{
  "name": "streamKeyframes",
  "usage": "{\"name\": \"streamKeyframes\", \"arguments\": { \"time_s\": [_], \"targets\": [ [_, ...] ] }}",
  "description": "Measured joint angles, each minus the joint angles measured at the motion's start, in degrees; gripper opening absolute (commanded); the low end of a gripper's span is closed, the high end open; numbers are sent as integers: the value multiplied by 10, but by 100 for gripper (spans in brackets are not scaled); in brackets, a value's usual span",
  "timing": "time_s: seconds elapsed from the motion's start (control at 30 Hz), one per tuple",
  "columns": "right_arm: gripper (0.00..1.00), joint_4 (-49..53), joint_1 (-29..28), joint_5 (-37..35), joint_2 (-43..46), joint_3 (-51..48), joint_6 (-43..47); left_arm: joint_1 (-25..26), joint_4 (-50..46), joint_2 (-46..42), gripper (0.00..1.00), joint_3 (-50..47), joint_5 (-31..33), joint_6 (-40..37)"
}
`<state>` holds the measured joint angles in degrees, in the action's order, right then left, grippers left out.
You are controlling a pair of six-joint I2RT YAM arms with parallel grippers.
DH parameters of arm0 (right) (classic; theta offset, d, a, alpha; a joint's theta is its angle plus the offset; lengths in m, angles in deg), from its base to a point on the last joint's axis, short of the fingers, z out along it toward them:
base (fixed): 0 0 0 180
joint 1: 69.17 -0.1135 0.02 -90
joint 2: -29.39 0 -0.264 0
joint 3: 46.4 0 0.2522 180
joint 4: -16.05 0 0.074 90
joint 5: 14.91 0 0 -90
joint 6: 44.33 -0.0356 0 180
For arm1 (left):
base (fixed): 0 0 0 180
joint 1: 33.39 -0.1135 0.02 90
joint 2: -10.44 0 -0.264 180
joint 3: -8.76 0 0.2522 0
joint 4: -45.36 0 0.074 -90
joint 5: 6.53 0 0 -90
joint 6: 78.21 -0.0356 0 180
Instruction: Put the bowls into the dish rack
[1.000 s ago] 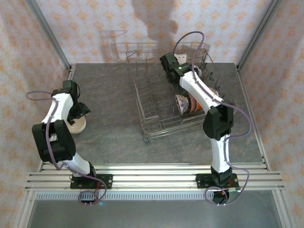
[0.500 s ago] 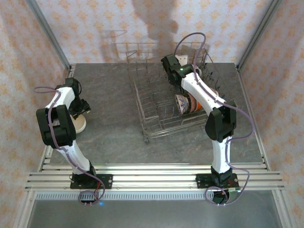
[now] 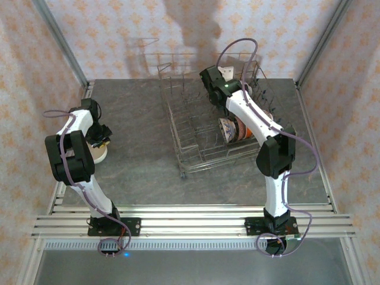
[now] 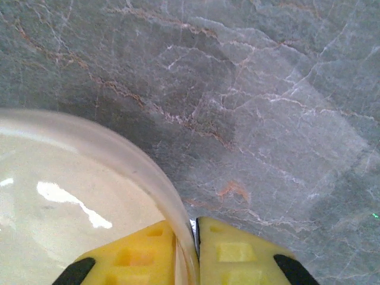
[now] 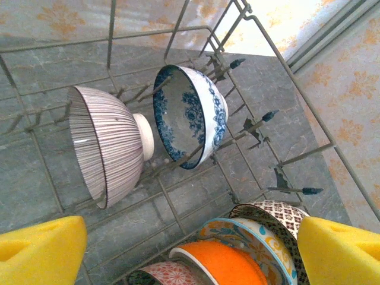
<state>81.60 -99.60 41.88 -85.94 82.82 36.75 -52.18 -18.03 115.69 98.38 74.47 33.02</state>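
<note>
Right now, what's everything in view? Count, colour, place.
table: one, grey marble, under everything
dish rack: one, grey wire, centre-right of the table
striped bowl: one, brown-and-white, on edge in the rack tines
blue-and-white bowl: one, on edge beside the striped bowl
orange bowl: one, in the rack's other row
pinkish bowl: one, patterned, next to the orange bowl
blue-and-yellow bowl: one, on the orange bowl's other side
brown-patterned bowl: one, outermost in that row
white bowl: one, on the table at the left
left pincer: yellow pads shut on the white bowl's rim
right pincer: yellow pads, open over the rack
</note>
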Motion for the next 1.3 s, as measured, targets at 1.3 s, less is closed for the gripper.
{"name": "streamKeyframes", "arguments": {
  "time_s": [1.3],
  "targets": [
    [79, -92, -194, 246, -19, 190, 91, 287, 226, -227, 0, 120, 26, 455]
  ]
}}
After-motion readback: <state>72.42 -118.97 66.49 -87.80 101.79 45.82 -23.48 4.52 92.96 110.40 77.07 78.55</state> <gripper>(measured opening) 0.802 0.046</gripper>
